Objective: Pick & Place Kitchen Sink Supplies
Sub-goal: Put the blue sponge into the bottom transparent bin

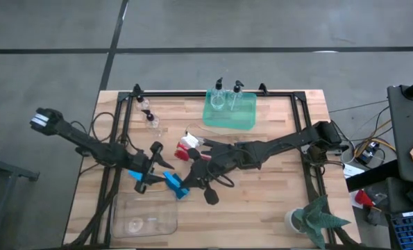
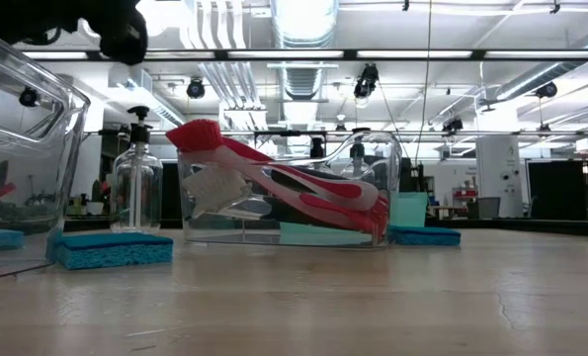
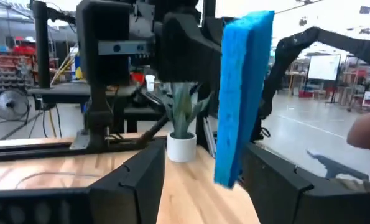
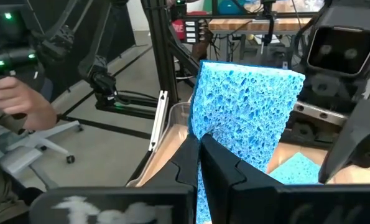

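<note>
One sponge is what both arms are busy with right now, mid-table just above the empty clear bin; in the high view there are two blue bits down there, one by the left arm and one between the two grippers, close together.

Right wrist view shows a blue sponge standing on edge with that arm's fingers pinched together on its lower part; so the right one is clamped on a sponge, no question. Left wrist view has the same blue sponge upright against one finger while the other finger sits well off to the side; I honestly can't tell if the left is gripping it or only resting against it.

Rest of the stuff: red brush lying mid-table in a clear holder; two pump bottles in the green tray at the far edge, two more bottles loose to the left; plant in the near right corner.

What could go sideways, my guess only: the two grippers are nearly touching, so either arm moving could clip the other or knock a sponge loose; the grip is low on a soft sponge, so it might flop or slip out before reaching the bin; and a drop from here could catch the bin's rim and land on the table instead.
</note>
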